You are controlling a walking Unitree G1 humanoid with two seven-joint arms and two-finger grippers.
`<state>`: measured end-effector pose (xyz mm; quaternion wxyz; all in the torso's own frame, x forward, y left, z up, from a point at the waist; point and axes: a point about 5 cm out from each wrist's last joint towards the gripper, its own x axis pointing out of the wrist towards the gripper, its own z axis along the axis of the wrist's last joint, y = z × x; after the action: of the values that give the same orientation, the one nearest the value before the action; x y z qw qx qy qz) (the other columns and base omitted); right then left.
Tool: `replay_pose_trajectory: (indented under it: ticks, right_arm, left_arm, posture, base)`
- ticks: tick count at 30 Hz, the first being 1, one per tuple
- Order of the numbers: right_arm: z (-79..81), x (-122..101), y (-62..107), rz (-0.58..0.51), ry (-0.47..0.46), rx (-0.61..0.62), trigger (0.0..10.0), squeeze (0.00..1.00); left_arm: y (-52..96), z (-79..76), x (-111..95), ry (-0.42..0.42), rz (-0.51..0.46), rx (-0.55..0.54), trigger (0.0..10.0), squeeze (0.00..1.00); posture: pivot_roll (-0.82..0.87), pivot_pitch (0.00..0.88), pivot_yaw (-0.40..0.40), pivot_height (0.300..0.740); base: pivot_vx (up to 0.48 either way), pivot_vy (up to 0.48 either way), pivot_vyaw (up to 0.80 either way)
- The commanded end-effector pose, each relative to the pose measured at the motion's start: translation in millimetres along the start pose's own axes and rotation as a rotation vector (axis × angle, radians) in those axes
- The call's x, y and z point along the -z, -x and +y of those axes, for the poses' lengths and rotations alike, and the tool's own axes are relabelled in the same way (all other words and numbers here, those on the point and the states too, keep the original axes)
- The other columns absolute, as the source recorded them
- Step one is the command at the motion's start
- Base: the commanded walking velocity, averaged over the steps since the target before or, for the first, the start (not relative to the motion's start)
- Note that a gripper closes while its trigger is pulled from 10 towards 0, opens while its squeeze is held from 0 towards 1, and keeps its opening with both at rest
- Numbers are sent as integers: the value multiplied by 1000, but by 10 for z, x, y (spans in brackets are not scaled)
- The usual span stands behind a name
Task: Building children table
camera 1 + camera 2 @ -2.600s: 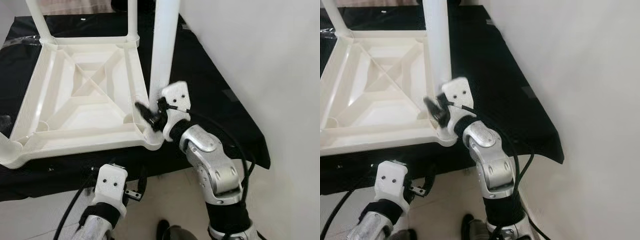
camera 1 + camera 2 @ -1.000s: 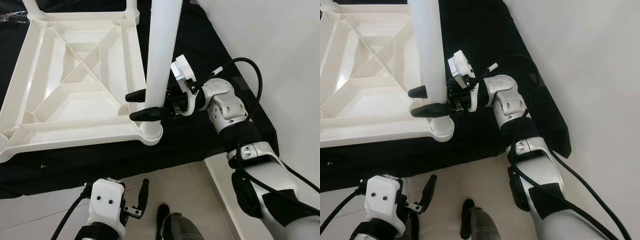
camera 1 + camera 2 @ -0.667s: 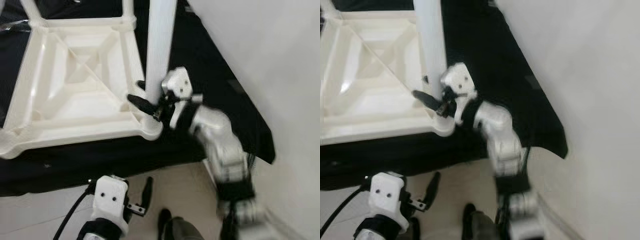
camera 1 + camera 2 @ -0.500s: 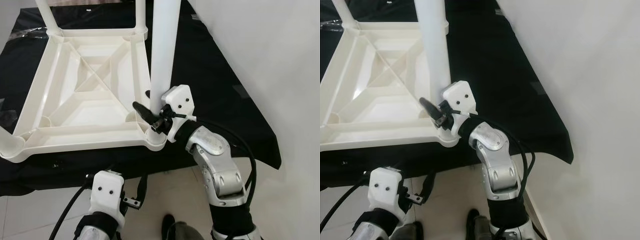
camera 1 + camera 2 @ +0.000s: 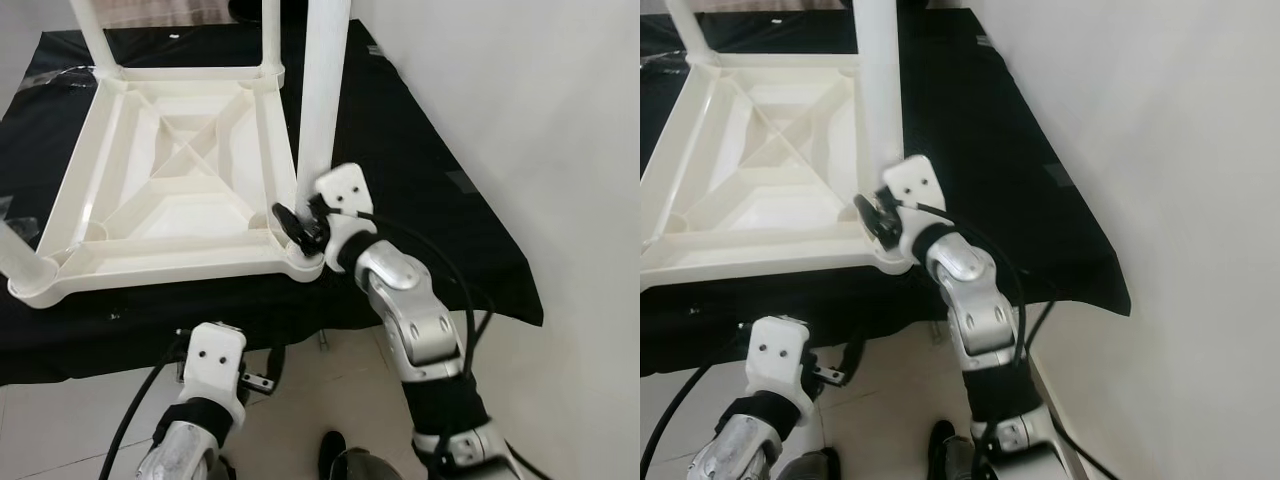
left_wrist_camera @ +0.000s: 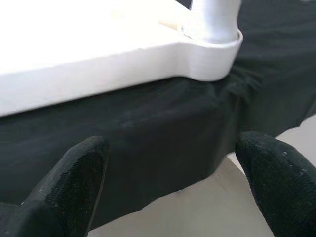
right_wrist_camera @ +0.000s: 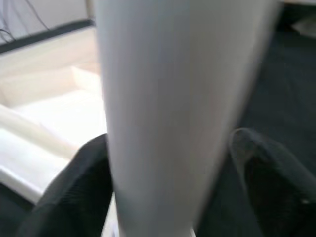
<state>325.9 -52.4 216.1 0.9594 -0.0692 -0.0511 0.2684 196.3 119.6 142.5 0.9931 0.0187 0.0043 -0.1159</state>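
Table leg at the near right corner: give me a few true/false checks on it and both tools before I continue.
1. The right tool is open around the white leg near its base. True.
2. The tabletop lies underside up on black cloth. True.
3. The left tool holds a leg. False: it is open, holding nothing, facing the cloth's edge.
4. The leg at the right tool lies flat. False: it stands upright in the corner socket.

Upturned table (image 5: pixel 170 190) on cloth (image 5: pixel 420 180), legs (image 5: pixel 322 90) up.
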Motion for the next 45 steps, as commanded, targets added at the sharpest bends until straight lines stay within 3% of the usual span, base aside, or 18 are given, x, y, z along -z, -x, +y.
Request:
replay_pose_trajectory:
  ticks: [1,5,7,15,16,17,18,19,20,22,30,45]
  right_arm:
    - [-62,28,67,3,13,40,10000,1000]
    - [-179,108,187,10,16,79,10000,1000]
    - [-289,196,424,1,41,105,10000,1000]
    - [-321,378,683,46,57,164,10000,1000]
    - [-312,468,773,75,60,186,10000,863]
    - [-312,468,773,75,60,186,10000,863]
    - [-298,534,843,98,61,203,10000,686]
    - [-298,534,843,98,61,203,10000,686]
    - [-246,613,917,123,55,209,10000,0]
    - [-157,704,1015,148,59,225,10000,0]
    - [-237,804,1057,181,20,321,10000,0]
    - [-162,891,1197,205,9,273,10000,0]
  left_arm:
    - [-12,-4,54,18,16,1,10000,0]
    - [-93,30,40,15,3,-11,10000,0]
    - [-225,89,15,3,-16,-32,10000,0]
    - [-316,145,30,-3,-24,-42,10000,0]
    - [-333,160,41,-1,-23,-45,10000,0]
    - [-333,160,41,-1,-23,-45,10000,0]
    - [-341,171,46,0,-24,-47,10000,0]
    - [-341,171,46,0,-24,-47,10000,0]
    - [-344,190,59,-1,-23,-52,10000,0]
    - [-351,229,89,-4,-18,-69,10000,0]
    - [-322,256,169,-44,11,-80,10000,0]
    - [-199,240,305,-60,55,-76,10000,0]
  posture:
    - [68,162,-95,740]
    - [41,149,-88,740]
    - [10,131,-77,740]
    - [-4,110,-70,740]
    - [-4,89,-71,740]
    - [-4,89,-71,740]
    - [-4,89,-71,740]
    - [-4,89,-71,740]
    - [-9,68,-69,740]
    - [-16,46,-66,740]
    - [-17,0,-57,740]
    - [-30,0,-49,740]
  base:
    - [0,0,0]
    - [0,0,0]
    - [0,0,0]
    - [0,0,0]
    - [0,0,0]
    - [0,0,0]
    - [0,0,0]
    - [0,0,0]
    - [0,0,0]
    - [0,0,0]
    - [0,60,0]
    - [0,480,0]
